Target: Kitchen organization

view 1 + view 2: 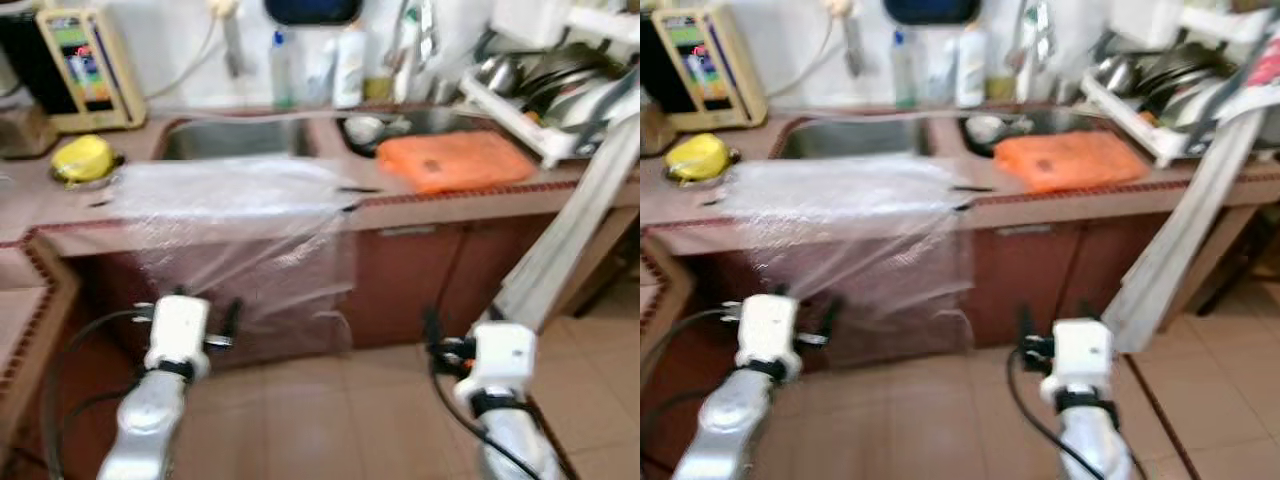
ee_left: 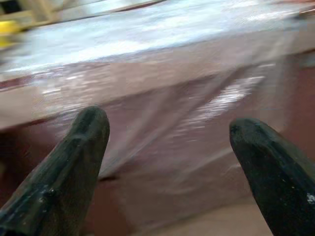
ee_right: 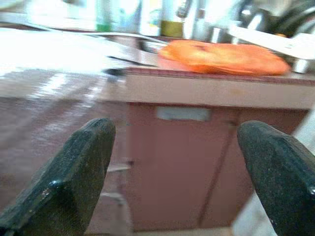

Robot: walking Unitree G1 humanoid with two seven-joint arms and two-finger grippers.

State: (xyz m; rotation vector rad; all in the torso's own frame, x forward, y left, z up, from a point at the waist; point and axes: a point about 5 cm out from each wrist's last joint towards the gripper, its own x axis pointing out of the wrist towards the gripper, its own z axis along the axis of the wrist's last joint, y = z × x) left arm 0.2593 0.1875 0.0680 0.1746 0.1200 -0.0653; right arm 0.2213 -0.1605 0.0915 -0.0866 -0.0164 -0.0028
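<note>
At ten o'clock on the counter sits a yellow lump, glossy and rounded. Next comes the clear plastic sheet, thin, crinkled and shiny, spread over the counter in front of the steel sink and hanging down over the red-brown cabinet front; its long axis runs across the counter edge. The left gripper, fingers wide apart and holding nothing, faces the draped part at its twelve o'clock and looks the nearer arm. Toward one o'clock lies a soft orange cloth, with a dish rack of metal bowls beyond. The right gripper, fingers also spread and empty, faces the cabinet below the cloth
</note>
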